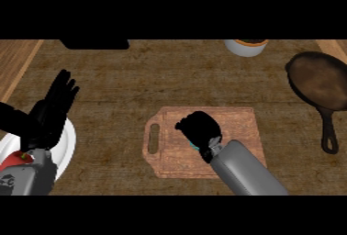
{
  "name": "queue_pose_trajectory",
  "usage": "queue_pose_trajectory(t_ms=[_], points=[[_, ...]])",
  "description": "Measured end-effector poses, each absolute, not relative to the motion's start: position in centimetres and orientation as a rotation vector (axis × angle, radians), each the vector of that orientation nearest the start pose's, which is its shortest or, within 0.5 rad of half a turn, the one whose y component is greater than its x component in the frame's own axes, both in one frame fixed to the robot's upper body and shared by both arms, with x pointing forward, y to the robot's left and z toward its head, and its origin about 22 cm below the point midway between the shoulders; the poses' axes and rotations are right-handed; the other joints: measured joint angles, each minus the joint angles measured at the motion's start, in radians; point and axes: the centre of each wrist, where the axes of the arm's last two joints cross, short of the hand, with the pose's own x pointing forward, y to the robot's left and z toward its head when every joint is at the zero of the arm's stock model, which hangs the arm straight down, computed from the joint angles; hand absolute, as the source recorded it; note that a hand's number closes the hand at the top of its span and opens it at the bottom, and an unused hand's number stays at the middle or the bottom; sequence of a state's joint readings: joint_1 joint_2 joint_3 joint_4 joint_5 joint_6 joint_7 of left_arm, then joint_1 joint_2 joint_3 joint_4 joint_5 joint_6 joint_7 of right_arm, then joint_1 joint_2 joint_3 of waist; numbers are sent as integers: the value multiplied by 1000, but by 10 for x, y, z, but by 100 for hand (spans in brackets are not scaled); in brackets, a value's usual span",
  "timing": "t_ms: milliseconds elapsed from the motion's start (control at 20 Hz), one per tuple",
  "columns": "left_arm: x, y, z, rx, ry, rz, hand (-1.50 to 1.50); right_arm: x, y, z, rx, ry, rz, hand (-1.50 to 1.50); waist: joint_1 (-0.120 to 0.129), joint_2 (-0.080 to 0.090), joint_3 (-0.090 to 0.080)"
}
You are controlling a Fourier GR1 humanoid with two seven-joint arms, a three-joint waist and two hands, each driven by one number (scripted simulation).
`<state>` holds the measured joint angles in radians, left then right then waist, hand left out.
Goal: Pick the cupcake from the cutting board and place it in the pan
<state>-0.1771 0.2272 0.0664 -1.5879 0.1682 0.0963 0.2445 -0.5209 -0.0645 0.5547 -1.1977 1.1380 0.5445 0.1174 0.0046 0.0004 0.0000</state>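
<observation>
The worktop (122, 78) is brown wood. On it, a little below its middle, lies the cutting board (240, 124), with its handle hole toward the left edge. The pan (317, 78) lies at the right edge, well apart from the board, with its long handle pointing toward the near edge. A white plate (66, 147) is at the near left corner. The left hand (58, 98) rests above it, fingers straight and spread.

The right hand (198, 127) is over the board, with its fingers curled downward. It hides almost all of the cupcake (194, 146); only a small teal piece shows under the palm, on the board.

I think the risk is in the grip: because so little of the cupcake shows, it may be held off-centre and could tip or slip on the way to the right. The pan's raised rim is another danger, if the hand travels too low.
</observation>
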Motion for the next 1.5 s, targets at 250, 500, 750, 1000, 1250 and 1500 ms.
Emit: queue_pose_trajectory(t_ms=[250, 500, 750, 1000, 1250, 1500], points=[[275, 273, 64, 99, -1520, 47, 0, 307, -66, 18, -510, -1153, 1965, 150, 1, -2, 0], [275, 272, 62, 95, -1515, 46, 0, 307, -73, 15, -474, -1197, 1957, 150, -1, -2, 0], [272, 269, 56, 91, -1517, 41, 0, 328, -97, 16, -539, -1153, 1765, 150, -1, 3, 0], [274, 273, 60, 102, -1525, 51, 0, 365, -157, 28, -741, -982, 1309, 150, -6, 12, 1], [278, 266, 62, 88, -1532, 31, 0, 392, -181, 55, -1023, -940, 1031, 150, 11, 11, 1], [282, 266, 64, 82, -1524, 28, 0, 411, -176, 101, -1322, -1006, 916, 150, 12, 6, 0]])
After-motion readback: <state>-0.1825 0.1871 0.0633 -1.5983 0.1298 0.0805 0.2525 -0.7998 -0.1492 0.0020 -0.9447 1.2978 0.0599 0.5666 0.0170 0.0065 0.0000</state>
